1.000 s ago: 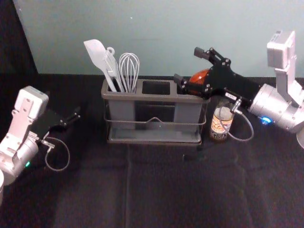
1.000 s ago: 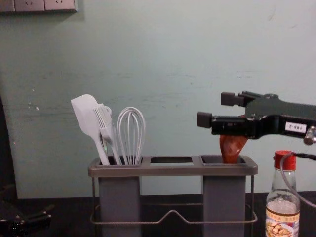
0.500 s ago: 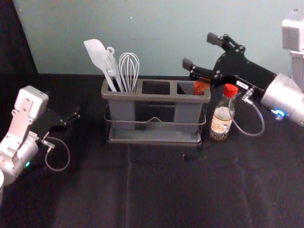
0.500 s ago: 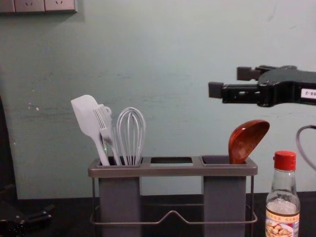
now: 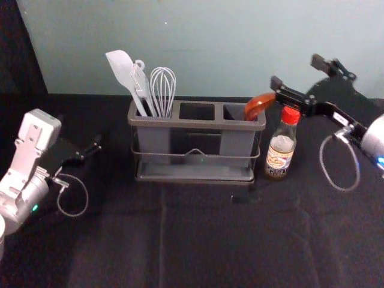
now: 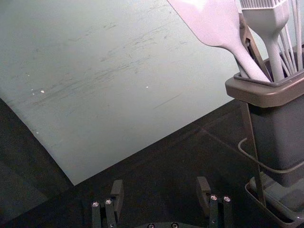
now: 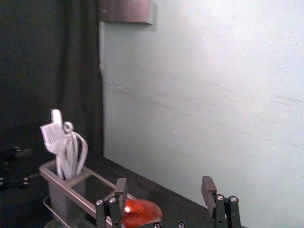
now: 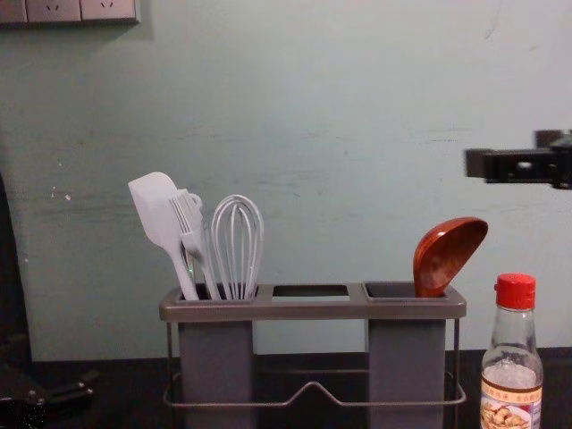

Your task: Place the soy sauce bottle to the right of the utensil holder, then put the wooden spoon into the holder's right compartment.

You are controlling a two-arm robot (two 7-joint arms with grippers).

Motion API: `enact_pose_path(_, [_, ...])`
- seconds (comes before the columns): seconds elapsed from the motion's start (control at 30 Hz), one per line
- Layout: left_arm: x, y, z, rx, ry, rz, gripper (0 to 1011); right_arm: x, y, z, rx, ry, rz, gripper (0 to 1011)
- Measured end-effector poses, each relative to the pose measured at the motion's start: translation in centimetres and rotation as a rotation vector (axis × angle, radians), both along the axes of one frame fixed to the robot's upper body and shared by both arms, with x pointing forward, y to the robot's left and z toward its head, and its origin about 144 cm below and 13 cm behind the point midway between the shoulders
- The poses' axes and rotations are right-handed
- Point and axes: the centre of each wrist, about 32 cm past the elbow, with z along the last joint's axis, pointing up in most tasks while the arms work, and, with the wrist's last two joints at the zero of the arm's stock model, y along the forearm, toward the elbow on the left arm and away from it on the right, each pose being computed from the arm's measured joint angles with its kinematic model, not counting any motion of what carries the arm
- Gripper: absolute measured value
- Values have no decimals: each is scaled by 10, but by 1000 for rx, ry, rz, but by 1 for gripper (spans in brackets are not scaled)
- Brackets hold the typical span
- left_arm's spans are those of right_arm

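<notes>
While both wide, right tool [image 5: 297, 72] seemingly off spoon [image 5: 258, 105], left tool [image 5: 95, 145] left of holder [image 5: 195, 123]

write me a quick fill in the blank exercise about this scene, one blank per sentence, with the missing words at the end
In the utensil holder, the wooden spoon leans in the ____ compartment.
The cap on the soy sauce bottle is ____ in colour.
The whisk and the spatula share the holder's ____ compartment.
The right pincer, away from the spoon, is not shut but ____.

Missing words: right; red; left; open
</notes>
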Motion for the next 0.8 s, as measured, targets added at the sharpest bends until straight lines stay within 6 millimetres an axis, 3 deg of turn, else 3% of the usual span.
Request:
enact_pose_path(0.2, [0,0,0,0,0,0,1005,-21,-6,-10,17,17,-100,1004])
enact_pose_path(0.8, [0,0,0,0,0,0,1005,-67,-16,-74,76,-54,-238,1004])
